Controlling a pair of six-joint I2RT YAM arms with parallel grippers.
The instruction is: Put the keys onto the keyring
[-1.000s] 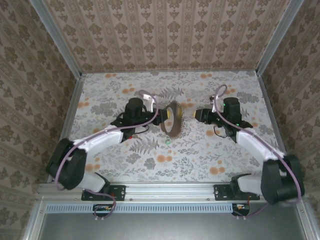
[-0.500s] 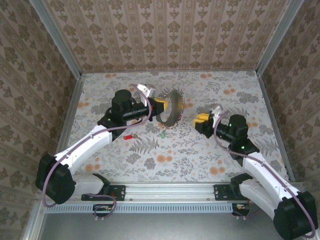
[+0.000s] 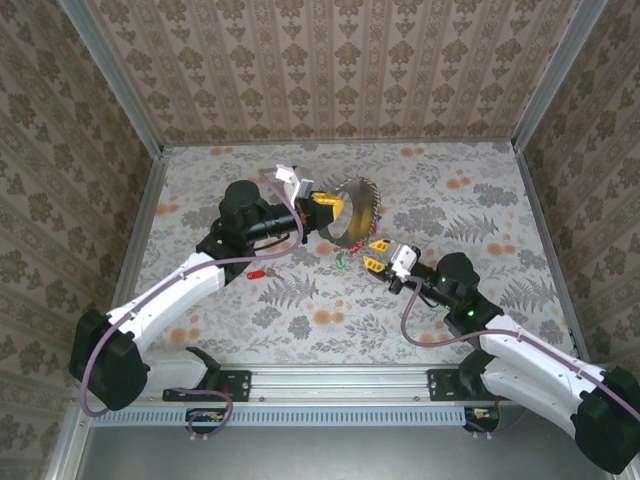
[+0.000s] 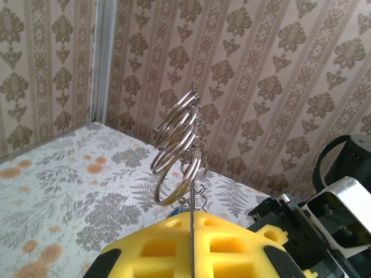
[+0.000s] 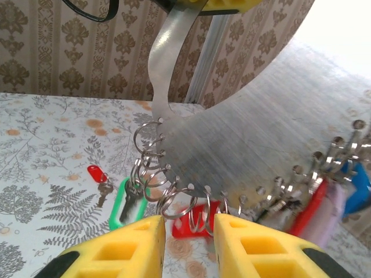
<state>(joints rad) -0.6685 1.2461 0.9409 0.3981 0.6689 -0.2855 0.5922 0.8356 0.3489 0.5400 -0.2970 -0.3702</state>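
L gripper [image 3: 326, 207] clamps flat grey metal keyring disc w/ small split rings [image 3: 350, 218] aloft, R gripper [image 5: 188, 225] spread-open at its rim; green-headed key [image 5: 128, 204] seems hung, red-headed key [image 3: 256, 272] on table [image 3: 200, 190], unthreaded.

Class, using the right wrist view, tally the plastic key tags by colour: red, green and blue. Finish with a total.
Red plastic key tags: 3
Green plastic key tag: 1
Blue plastic key tag: 1
Total: 5
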